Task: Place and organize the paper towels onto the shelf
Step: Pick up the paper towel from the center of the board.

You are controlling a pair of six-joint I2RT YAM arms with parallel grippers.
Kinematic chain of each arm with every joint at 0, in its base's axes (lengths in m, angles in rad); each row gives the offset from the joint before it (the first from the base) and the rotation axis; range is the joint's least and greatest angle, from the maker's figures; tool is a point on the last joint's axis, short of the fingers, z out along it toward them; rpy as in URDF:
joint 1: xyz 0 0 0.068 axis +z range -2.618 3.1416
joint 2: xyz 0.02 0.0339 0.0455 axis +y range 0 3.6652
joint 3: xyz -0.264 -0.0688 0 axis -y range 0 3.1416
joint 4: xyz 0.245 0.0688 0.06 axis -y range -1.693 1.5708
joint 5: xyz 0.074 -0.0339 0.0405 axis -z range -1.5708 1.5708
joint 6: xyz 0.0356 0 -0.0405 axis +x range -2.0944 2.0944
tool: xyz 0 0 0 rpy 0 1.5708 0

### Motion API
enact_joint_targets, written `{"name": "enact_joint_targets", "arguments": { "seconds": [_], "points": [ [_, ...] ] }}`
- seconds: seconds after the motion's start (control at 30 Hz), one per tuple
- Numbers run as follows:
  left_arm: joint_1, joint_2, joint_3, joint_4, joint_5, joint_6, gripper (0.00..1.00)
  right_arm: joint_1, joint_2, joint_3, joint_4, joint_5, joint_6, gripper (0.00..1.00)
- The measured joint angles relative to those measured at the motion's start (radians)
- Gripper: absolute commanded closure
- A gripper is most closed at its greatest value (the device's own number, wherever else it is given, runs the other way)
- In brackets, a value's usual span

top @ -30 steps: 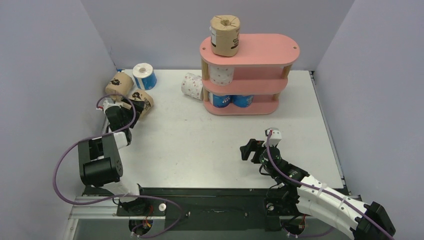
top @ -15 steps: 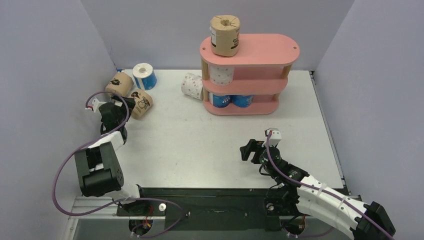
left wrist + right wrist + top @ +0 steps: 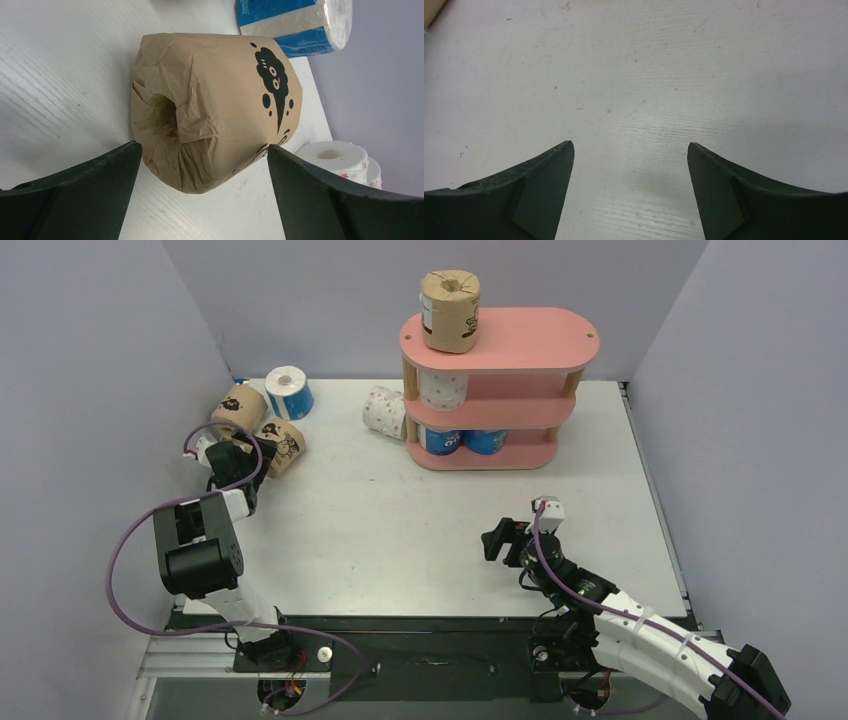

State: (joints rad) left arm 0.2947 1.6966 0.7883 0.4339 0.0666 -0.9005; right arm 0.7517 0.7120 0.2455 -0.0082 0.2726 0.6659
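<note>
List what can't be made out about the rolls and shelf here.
Middle tier, top view: top board hides everything behind one dotted roll.
Bottom tier, top view: blue rolls show fronts only; count uncertain.
Left wrist: white roll half hidden behind a jaw.

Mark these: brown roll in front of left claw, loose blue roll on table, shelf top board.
brown roll [image 3: 215, 107]: left wrist view, wrapper's side.
blue roll [image 3: 287, 385]: top external view, white end.
shelf top board [image 3: 530, 338]: top external view, pink surface.
</note>
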Motion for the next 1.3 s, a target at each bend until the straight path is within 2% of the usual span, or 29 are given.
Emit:
{"name": "enact_joint_targets", "arguments": {
  "seconds": [0.13, 0.3, 0.4, 0.6, 0.87, 1.07, 1.17, 1.3],
  "points": [
    [0.0, 0.029, 0.002, 0.035, 0.016, -0.006, 0.01, -0.001, -0.001, -0.001, 0.0, 0.0, 0.0, 0.21],
    [0.0, 0.061, 0.004, 0.095, 0.043, -0.02, 0.15, -0.005, -0.002, -0.001, 0.0, 0.0, 0.0, 0.21],
    [0.0, 0.07, 0.004, 0.127, 0.055, -0.032, 0.2, -0.005, -0.002, -0.001, 0.0, 0.0, 0.0, 0.21],
    [0.0, 0.073, 0.004, 0.167, 0.074, -0.038, 0.08, -0.006, -0.002, -0.001, 0.0, 0.0, 0.0, 0.21],
    [0.001, 0.071, 0.004, 0.16, 0.061, -0.011, 0.07, -0.006, -0.001, -0.001, 0.0, 0.0, 0.0, 0.21],
    [0.002, 0.072, 0.009, 0.171, 0.071, -0.015, 0.17, -0.006, -0.001, -0.001, 0.0, 0.0, 0.0, 0.21],
    [0.002, 0.082, 0.009, 0.204, 0.08, -0.031, 0.27, -0.006, 0.0, -0.001, 0.0, 0.0, 0.0, 0.21],
    [0.002, 0.116, 0.009, 0.243, 0.101, -0.05, 0.31, -0.006, 0.0, -0.001, 0.0, 0.0, 0.0, 0.21]
  ]
}}
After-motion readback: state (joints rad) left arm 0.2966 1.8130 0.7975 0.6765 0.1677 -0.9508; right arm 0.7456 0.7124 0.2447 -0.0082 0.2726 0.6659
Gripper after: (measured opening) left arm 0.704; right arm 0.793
